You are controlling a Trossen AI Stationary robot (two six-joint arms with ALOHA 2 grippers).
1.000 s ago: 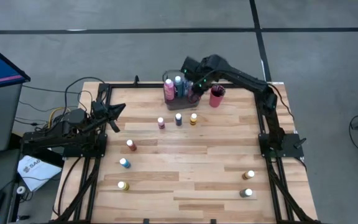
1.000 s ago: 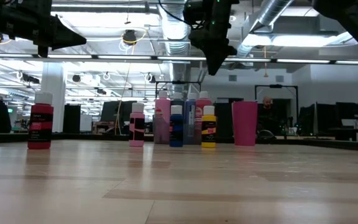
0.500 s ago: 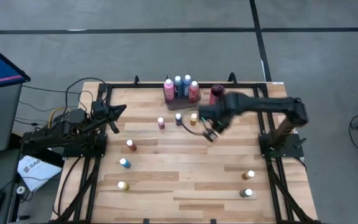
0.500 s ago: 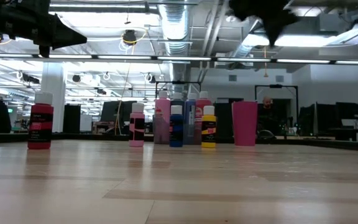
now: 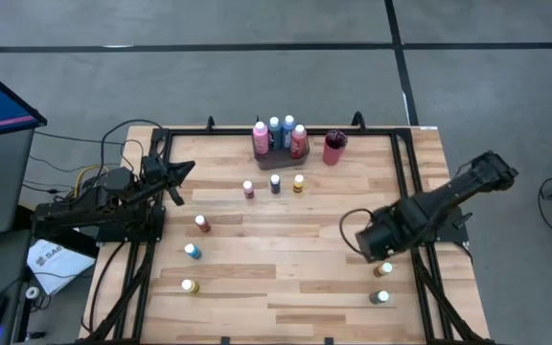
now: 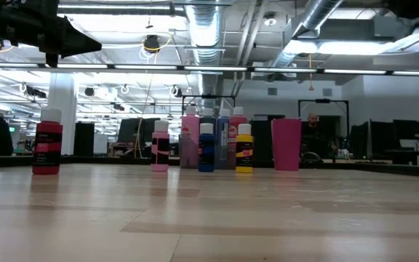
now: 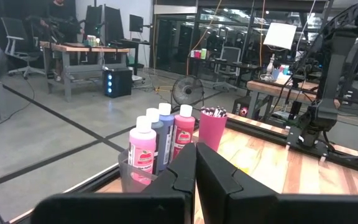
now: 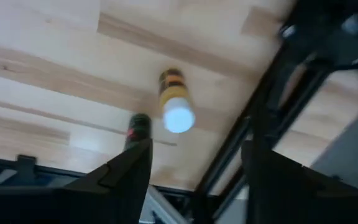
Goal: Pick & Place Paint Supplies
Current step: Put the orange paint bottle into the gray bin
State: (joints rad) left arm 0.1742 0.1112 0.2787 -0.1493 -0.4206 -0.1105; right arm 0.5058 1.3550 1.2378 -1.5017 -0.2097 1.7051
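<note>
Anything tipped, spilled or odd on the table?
Nothing stands out. The loose paint bottles all stand upright, none spilled. Four more sit in the clear holder beside the pink cup. Right tool hovers open over the yellow bottle.

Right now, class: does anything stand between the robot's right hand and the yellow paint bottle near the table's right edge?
Nothing visible does. The right hand hangs open above the table, empty, and the yellow paint bottle stands upright close by. In the right wrist view the bottle shows between the fingers, with another bottle beside it.
</note>
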